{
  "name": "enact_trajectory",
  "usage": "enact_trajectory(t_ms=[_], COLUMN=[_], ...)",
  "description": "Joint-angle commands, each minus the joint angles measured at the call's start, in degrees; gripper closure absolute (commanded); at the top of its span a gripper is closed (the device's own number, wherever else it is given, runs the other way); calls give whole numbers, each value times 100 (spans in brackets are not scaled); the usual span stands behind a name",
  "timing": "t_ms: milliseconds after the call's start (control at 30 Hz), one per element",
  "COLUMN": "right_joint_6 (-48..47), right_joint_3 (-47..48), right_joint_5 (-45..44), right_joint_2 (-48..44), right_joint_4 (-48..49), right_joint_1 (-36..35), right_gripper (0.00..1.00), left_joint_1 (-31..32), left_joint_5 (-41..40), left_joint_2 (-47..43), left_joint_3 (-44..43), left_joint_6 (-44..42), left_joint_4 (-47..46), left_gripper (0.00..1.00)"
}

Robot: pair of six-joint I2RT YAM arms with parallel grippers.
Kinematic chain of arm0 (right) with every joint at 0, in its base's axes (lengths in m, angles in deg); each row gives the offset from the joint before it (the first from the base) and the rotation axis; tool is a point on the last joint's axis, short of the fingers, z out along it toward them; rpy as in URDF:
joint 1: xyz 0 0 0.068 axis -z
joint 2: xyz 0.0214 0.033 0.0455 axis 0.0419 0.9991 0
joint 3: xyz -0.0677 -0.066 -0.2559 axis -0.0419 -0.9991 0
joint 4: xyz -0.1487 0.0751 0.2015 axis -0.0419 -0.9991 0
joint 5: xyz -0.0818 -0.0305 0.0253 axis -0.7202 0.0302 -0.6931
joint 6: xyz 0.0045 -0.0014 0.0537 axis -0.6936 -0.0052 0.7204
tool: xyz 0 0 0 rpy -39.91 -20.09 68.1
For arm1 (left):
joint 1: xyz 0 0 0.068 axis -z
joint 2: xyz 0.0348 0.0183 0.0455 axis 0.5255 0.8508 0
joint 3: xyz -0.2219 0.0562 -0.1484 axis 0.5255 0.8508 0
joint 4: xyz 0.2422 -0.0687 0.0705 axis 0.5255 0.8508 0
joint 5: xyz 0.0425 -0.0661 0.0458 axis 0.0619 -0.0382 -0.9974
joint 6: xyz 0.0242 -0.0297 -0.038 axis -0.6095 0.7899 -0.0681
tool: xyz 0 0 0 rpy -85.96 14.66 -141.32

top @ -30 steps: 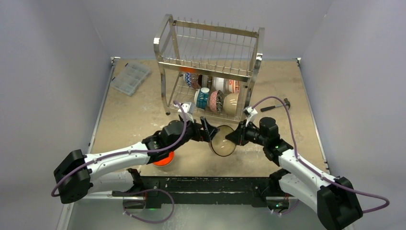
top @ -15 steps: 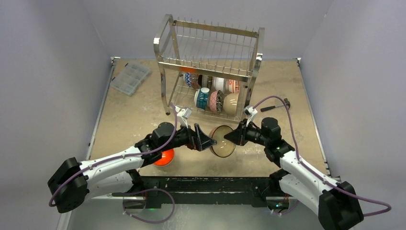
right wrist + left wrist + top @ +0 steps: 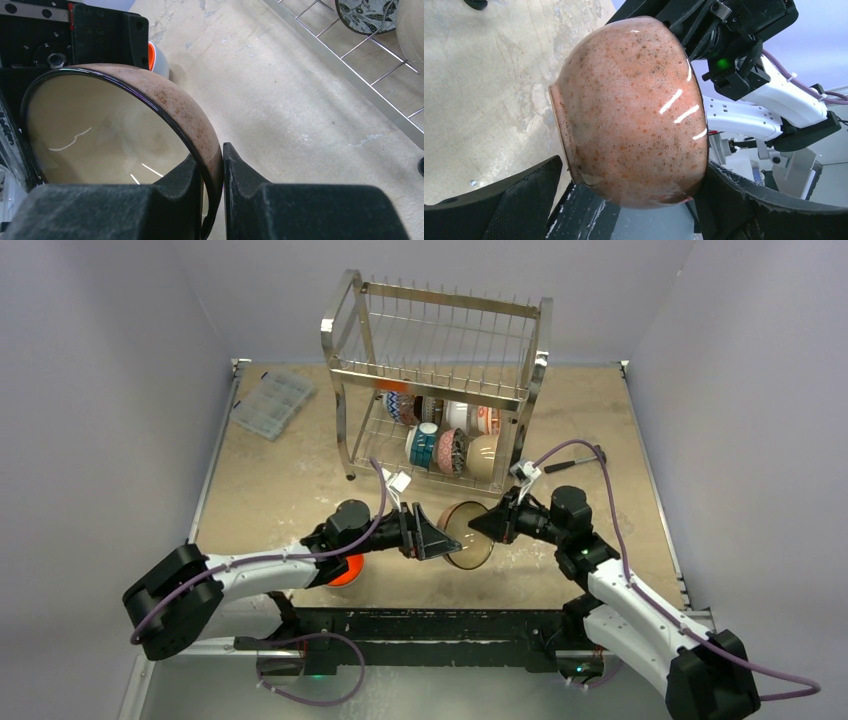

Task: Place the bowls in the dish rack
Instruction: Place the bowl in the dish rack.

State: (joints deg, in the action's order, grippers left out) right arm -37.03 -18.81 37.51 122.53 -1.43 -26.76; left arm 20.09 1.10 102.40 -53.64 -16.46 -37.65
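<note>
Brown bowl, just before the rack: right gripper pinches its rim, left gripper gapes wide around it.

Bright, even light; glare streaks the bowl.

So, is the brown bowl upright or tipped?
Tipped on edge: the bowl hangs off the table, rim pinched in the right jaws, mouth turned toward the right arm, outside toward the left arm.

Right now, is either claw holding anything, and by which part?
The right claw pinches the brown speckled bowl by its rim, one finger inside, one outside. The left claw stands open around it.
</note>
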Motion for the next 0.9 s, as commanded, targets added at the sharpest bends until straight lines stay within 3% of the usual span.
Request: enact_trajectory(t_ms=[0, 100, 167, 367, 500, 700, 867], right_joint_6=[249, 224, 175, 81, 75, -53, -85], right_joint_3=[413, 421, 442, 498, 529, 598, 650], right_joint_5=[246, 184, 175, 118, 97, 101, -134], right_joint_2=[-104, -83, -43, 69, 132, 173, 50], right_joint_4=[691, 669, 629, 530, 507, 252, 15], right_joint_1=[1, 1, 1, 0, 1, 1, 1], right_gripper=[100, 100, 100, 100, 82, 38, 17], left_joint_1=[53, 63, 64, 65, 50, -174, -481], left_joint_5=[282, 313, 308, 309, 297, 232, 278], left_joint_2=[329, 395, 387, 466, 581, 641, 590], left_joint_3=[-300, -426, -488, -547, -588, -592, -594], left_joint_6=[129, 82, 6, -10, 8, 116, 123], left_joint_4=[-419, -307, -173, -187, -190, -230, -233], left_gripper=[10, 18, 29, 97, 100, 100, 100])
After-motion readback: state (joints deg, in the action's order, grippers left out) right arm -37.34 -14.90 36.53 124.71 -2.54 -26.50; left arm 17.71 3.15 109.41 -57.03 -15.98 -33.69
